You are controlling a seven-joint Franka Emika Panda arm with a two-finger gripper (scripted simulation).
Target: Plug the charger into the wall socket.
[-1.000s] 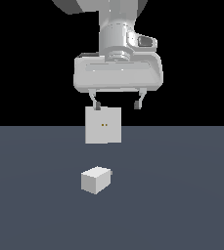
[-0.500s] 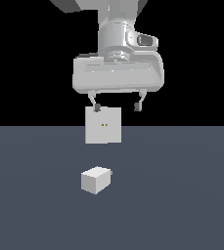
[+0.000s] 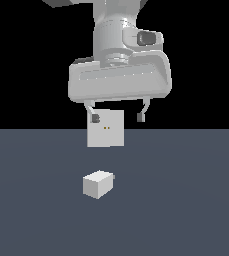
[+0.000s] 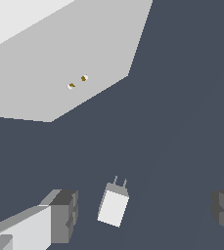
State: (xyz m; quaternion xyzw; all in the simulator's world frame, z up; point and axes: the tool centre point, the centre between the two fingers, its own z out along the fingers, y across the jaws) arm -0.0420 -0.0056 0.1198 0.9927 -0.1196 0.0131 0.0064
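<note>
The charger (image 3: 98, 183) is a small off-white box lying on the dark grey floor, with a small nub on its right side in the exterior view. In the wrist view the charger (image 4: 113, 205) shows two thin prongs pointing toward the wall socket (image 4: 59, 58). The wall socket (image 3: 106, 129) is a flat upright off-white plate with two yellowish dots, standing behind the charger. My gripper (image 3: 117, 118) hangs open and empty above the charger, in front of the socket. In the wrist view the charger lies between my two fingertips (image 4: 64, 215).
The dark grey floor (image 3: 186, 200) spreads flat around the charger and socket. Nothing else stands on it.
My gripper has shifted slightly toward the exterior camera and a little lower. The charger and the socket have not moved.
</note>
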